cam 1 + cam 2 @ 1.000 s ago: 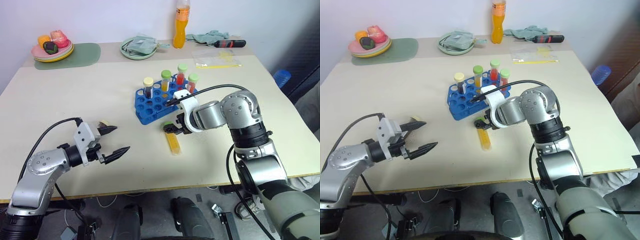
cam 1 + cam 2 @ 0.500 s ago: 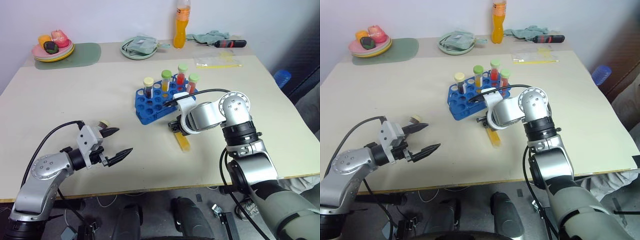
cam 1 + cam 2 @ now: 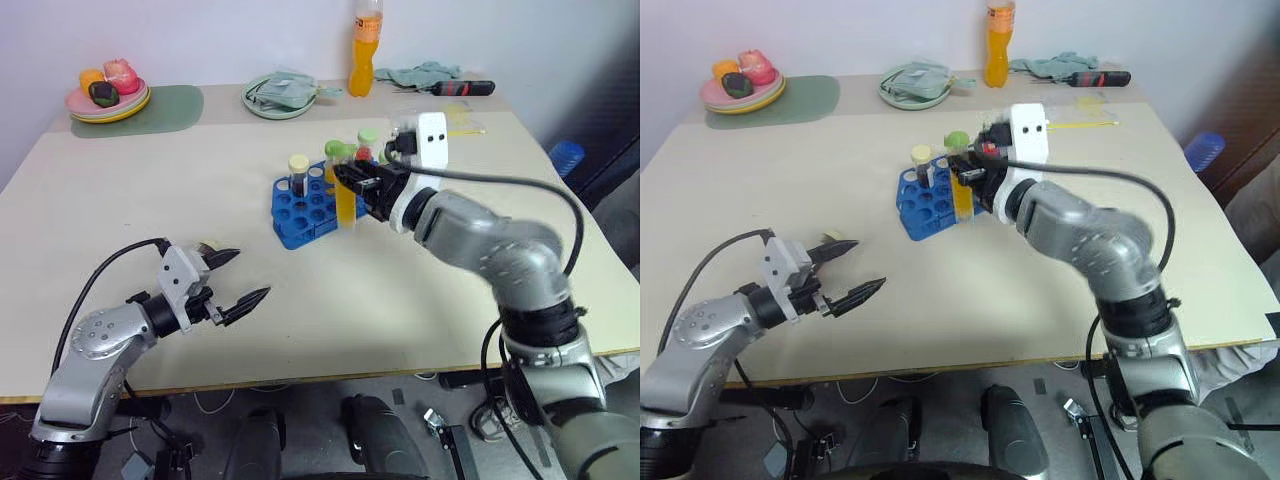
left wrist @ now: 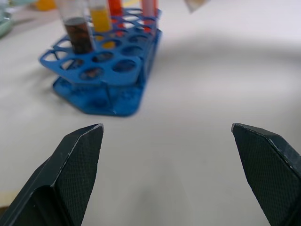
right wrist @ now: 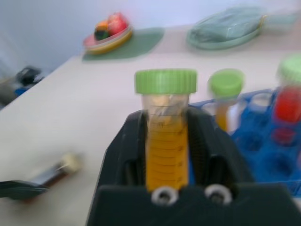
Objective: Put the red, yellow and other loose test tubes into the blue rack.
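My right gripper [image 3: 350,183] is shut on a yellow test tube [image 5: 166,149] with a green cap and holds it upright in the air, just in front of the blue rack [image 3: 296,222]. Several capped tubes stand in the rack's far holes, among them a dark one with a cream cap [image 3: 297,173] and a red one [image 3: 365,148]. At the near left, my left gripper [image 3: 233,276] hangs open over the table, holding nothing. Just behind it a dark tube with a cream cap [image 3: 207,247] lies flat on the table. In the left wrist view the rack [image 4: 111,75] lies ahead between the spread fingers [image 4: 79,157].
Along the far edge of the table stand an orange drink bottle [image 3: 363,50], a pale green plate [image 3: 280,96] with a cloth, a plate of coloured food [image 3: 106,96] on a green mat, a screwdriver [image 3: 461,87] and a clear bag [image 3: 440,120].
My right gripper shut on the yellow tube that lay on the table in front of the rack, lifted it and turned it upright. The left arm has hardly moved.
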Controlling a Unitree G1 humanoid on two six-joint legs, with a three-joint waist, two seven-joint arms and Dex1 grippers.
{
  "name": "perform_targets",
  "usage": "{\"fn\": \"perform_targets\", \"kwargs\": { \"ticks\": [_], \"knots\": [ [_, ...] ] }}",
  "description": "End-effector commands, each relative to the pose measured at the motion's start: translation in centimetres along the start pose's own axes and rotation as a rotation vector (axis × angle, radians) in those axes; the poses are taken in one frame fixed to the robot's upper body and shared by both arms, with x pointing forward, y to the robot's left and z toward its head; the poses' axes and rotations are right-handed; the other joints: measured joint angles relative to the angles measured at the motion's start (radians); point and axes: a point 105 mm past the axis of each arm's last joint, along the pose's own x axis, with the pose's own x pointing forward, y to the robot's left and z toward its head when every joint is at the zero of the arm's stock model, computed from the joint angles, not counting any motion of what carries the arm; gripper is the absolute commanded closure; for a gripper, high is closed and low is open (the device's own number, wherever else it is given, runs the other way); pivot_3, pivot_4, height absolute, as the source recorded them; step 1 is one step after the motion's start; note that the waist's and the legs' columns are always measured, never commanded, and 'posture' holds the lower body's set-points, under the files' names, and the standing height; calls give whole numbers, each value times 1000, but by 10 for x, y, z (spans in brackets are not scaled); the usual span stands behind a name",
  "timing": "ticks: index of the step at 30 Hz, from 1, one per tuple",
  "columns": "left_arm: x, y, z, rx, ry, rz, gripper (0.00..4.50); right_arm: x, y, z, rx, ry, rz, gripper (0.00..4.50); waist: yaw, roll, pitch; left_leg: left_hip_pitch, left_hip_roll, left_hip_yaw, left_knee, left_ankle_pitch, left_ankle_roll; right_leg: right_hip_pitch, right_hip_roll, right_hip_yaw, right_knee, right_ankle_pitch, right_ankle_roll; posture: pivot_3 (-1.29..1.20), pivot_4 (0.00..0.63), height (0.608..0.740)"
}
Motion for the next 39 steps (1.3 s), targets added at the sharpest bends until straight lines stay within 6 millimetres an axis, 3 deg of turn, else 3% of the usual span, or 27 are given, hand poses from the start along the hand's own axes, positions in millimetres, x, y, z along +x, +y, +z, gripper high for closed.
{"fn": "perform_targets", "kwargs": {
  "ticks": [1, 8, 20, 32, 39],
  "knots": [
    [8, -2, 12, 15, -49, 11, 0, 14, 0, 7, -96, -212, -3, 3757, -3, 0, 0, 0, 0, 0, 0, 0, 0, 0, 0, 1, 0, 0, 0, 0, 150, 740],
    [12, -6, 11, 8, -57, 2, 0, 37, -16, -8, -143, -319, -106, 3757, 3, 0, 0, 1, 0, 1, 0, 0, 0, -1, -1, 2, 4, 0, 0, 0, 150, 740],
    [7, -9, 12, 9, -56, 13, 0, 35, -43, -25, -193, -315, -211, 3757, 0, 0, 0, 2, 0, 1, 0, 0, 0, -1, -1, 2, 5, 0, 0, 0, 150, 740],
    [10, -9, 16, 9, -59, 8, 0, 40, -29, -31, -161, -327, -155, 3757, -1, 0, 0, 2, 0, 1, 0, 0, 0, -1, -1, 2, 5, 0, 0, 0, 150, 740],
    [9, -9, 14, 8, -58, 9, 0, 41, -34, -35, -153, -321, -180, 3757, -1, 0, 0, 2, 0, 1, 0, 0, -1, -1, -1, 2, 6, 0, 0, 0, 150, 740]
  ]
}}
